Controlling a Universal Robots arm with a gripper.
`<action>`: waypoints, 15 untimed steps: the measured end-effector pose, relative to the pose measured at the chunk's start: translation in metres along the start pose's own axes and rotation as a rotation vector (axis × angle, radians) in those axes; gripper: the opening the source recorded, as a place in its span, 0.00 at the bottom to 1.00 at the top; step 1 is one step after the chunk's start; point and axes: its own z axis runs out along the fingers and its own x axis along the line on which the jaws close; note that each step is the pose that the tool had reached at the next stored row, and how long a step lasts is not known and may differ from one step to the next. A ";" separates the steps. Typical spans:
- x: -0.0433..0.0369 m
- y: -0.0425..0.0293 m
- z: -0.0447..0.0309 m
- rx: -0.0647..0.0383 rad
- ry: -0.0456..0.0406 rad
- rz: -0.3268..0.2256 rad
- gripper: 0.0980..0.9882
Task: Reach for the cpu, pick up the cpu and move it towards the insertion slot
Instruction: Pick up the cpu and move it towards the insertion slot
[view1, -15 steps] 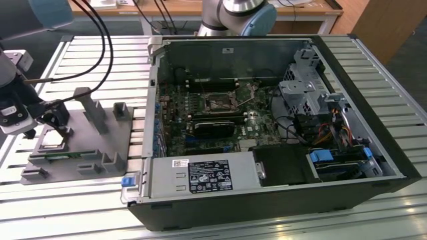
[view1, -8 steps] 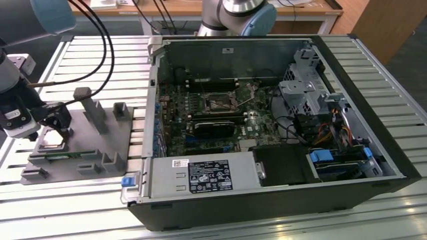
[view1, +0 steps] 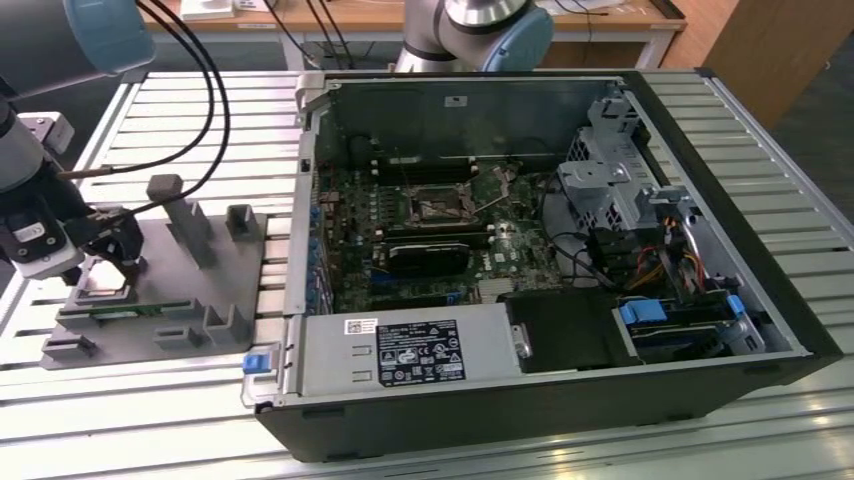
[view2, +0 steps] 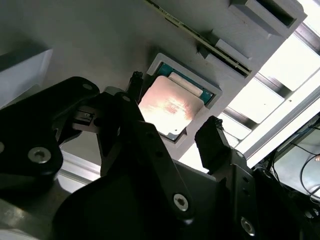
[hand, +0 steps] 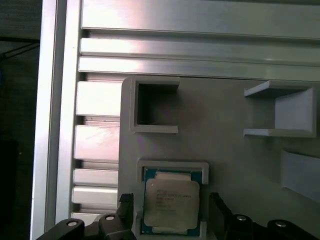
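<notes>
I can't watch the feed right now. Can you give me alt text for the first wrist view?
The cpu lies flat in a square recess of a grey fixture plate. The open gripper straddles it, one jaw on each side with a gap showing between jaw and chip. Beyond the plate is a slatted aluminium table.

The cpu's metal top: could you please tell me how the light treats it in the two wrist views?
In the second wrist view the cpu carries a pinkish-white glare patch washing out its top, and the table slats behind are blown out white; in the first wrist view the cpu is evenly lit, with bright bands on the slats instead.
</notes>
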 end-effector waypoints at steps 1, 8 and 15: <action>0.0000 0.0000 0.0002 0.000 0.0001 0.000 0.68; 0.0000 -0.0001 0.0034 0.000 0.0001 -0.001 0.60; 0.0000 -0.0001 0.0043 0.000 0.0003 -0.002 0.52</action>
